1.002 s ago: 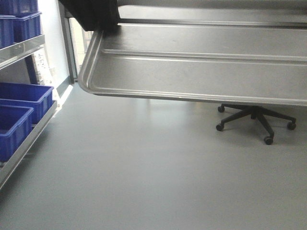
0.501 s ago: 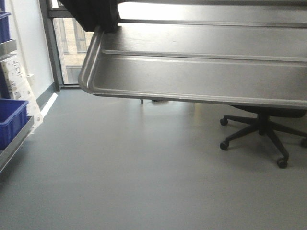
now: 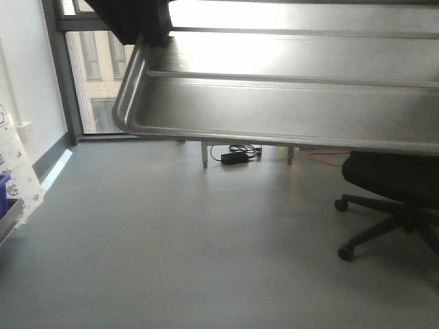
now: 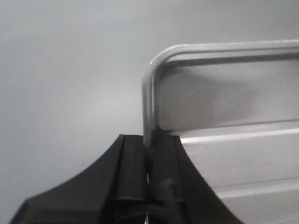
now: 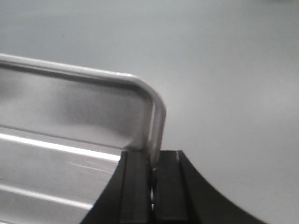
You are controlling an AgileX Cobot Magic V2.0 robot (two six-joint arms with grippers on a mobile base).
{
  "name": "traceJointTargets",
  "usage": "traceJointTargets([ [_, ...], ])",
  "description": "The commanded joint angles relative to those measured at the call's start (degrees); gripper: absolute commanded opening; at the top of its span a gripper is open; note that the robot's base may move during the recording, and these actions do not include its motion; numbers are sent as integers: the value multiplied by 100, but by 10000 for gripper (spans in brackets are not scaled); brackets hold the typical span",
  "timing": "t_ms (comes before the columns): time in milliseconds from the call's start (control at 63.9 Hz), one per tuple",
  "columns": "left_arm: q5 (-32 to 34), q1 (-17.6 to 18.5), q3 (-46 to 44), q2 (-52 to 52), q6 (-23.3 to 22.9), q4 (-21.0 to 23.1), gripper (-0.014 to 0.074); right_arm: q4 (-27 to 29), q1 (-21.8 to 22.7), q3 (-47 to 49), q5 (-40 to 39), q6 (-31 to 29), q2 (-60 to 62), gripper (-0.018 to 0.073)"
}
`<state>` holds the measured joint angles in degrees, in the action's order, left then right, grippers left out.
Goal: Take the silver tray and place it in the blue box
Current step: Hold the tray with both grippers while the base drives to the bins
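Note:
The silver tray (image 3: 288, 96) is held up in the air and fills the top of the front view, its ridged floor facing the camera. My left gripper (image 4: 148, 149) is shut on the tray's left rim (image 4: 148, 107); its dark body shows at the top left of the front view (image 3: 140, 20). My right gripper (image 5: 153, 161) is shut on the tray's right rim (image 5: 156, 121). Both wrist views show grey floor beyond the tray. The blue box is almost out of view.
A black office chair (image 3: 391, 192) stands on the grey floor at the right. A window (image 3: 96, 75) and a black power brick with cables (image 3: 236, 156) are at the back. A shelf edge with white sheets (image 3: 17, 178) is at far left.
The view has moved forward: the blue crates on the left shelf have slid almost out of sight, the window and the chair have come closer. The tray stays held the same way.

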<state>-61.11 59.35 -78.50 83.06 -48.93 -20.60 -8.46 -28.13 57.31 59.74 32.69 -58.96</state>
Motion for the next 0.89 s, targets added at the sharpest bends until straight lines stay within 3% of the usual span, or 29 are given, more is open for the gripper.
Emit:
traceJointTargets([
  [0,19,40,-178,-185,97,-233,-96,-256,5,201,-232,-88,72,57],
  [877,19,40,-178,14,97,-245,-97,-256,5,201,-232,-88,72,57],
])
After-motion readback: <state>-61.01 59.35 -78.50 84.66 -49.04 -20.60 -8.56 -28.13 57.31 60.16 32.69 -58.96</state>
